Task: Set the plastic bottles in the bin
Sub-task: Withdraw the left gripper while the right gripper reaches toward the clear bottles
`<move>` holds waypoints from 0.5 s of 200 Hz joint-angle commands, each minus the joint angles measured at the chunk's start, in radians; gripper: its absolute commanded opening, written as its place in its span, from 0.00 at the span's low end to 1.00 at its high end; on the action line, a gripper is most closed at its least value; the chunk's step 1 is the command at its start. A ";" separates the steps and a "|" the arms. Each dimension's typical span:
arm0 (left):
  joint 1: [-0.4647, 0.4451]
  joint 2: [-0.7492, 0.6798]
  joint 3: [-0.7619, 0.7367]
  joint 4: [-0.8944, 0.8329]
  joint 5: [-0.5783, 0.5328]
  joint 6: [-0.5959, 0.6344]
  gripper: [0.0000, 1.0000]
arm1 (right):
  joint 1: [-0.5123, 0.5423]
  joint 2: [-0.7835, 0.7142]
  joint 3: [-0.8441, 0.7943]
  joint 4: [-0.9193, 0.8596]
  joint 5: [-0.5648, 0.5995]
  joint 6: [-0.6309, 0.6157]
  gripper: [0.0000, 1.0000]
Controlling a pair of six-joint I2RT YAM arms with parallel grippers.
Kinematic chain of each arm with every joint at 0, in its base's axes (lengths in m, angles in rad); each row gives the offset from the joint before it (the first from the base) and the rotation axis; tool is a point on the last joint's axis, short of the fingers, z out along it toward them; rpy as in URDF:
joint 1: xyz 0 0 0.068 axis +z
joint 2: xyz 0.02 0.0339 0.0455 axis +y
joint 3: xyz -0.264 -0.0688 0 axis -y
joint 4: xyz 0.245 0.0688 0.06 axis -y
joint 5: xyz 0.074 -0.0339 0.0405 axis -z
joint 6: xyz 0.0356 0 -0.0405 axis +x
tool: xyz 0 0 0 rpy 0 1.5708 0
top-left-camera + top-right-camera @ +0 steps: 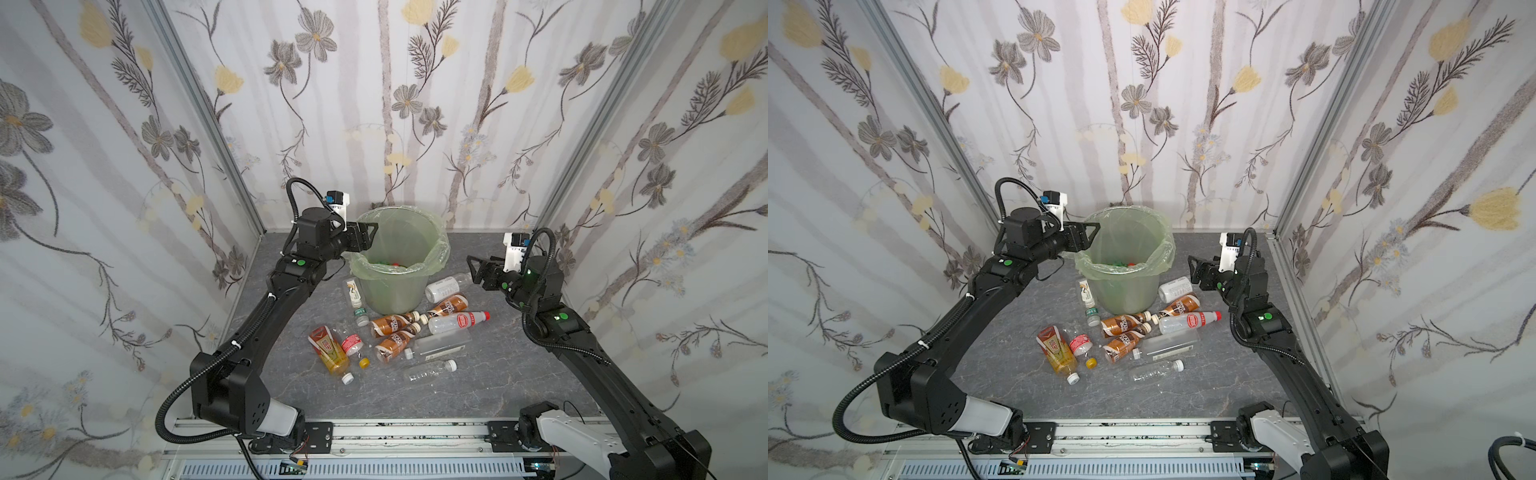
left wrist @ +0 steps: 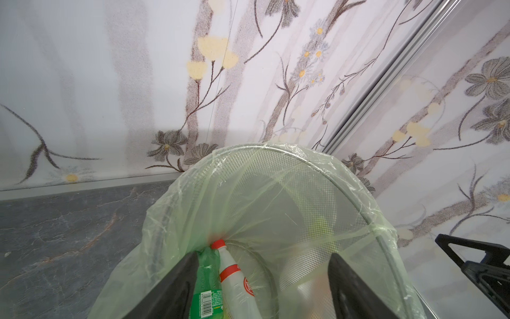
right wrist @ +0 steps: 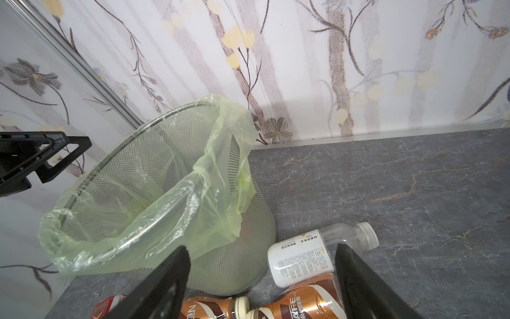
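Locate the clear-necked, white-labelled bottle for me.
In both top views the white-labelled bottle lies on its side just right of the bin, behind a brown-and-white bottle and near the right end effector.

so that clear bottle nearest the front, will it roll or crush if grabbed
The clear bottle looks empty, so probably very light. It lies on its side on the smooth table, so a push would likely roll it. Its thin see-through wall may dent under a firm squeeze.
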 commanded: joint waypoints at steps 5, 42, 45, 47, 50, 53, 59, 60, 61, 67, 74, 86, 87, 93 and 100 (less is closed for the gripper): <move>0.004 -0.043 -0.026 0.030 -0.033 0.031 0.79 | 0.002 -0.019 0.005 -0.052 -0.003 -0.046 0.83; 0.044 -0.124 -0.105 0.023 -0.054 0.053 0.85 | 0.043 -0.069 -0.002 -0.079 -0.056 -0.109 0.81; 0.050 -0.129 -0.111 0.021 -0.051 0.052 0.85 | 0.051 -0.072 -0.002 -0.082 -0.056 -0.116 0.81; 0.055 -0.134 -0.115 0.020 -0.049 0.051 0.85 | 0.056 -0.073 0.000 -0.085 -0.055 -0.119 0.81; 0.061 -0.141 -0.123 0.018 -0.048 0.051 0.85 | 0.064 -0.075 0.001 -0.091 -0.054 -0.129 0.81; 0.067 -0.149 -0.129 0.016 -0.045 0.050 0.85 | 0.073 -0.075 0.004 -0.098 -0.051 -0.136 0.81; 0.084 -0.163 -0.144 0.012 -0.039 0.049 0.85 | 0.092 -0.076 0.011 -0.115 -0.042 -0.153 0.81; 0.086 -0.165 -0.146 0.011 -0.039 0.048 0.85 | 0.095 -0.076 0.012 -0.118 -0.041 -0.156 0.81; 0.088 -0.168 -0.149 0.010 -0.039 0.048 0.85 | 0.098 -0.076 0.014 -0.121 -0.039 -0.159 0.81; 0.108 -0.180 -0.163 0.003 -0.033 0.047 0.85 | 0.119 -0.075 0.021 -0.140 -0.025 -0.174 0.81; 0.129 -0.193 -0.180 -0.004 -0.029 0.049 0.85 | 0.142 -0.070 0.027 -0.163 -0.012 -0.189 0.80; 0.169 -0.232 -0.210 -0.021 -0.025 0.056 0.85 | 0.177 -0.067 0.029 -0.195 -0.009 -0.209 0.79; 0.173 -0.235 -0.212 -0.023 -0.025 0.058 0.85 | 0.180 -0.067 0.028 -0.198 -0.010 -0.210 0.79; 0.192 -0.248 -0.224 -0.035 -0.027 0.067 0.86 | 0.197 -0.066 0.026 -0.211 -0.012 -0.221 0.79; 0.218 -0.261 -0.234 -0.052 -0.030 0.082 0.86 | 0.216 -0.067 0.022 -0.225 -0.012 -0.233 0.77</move>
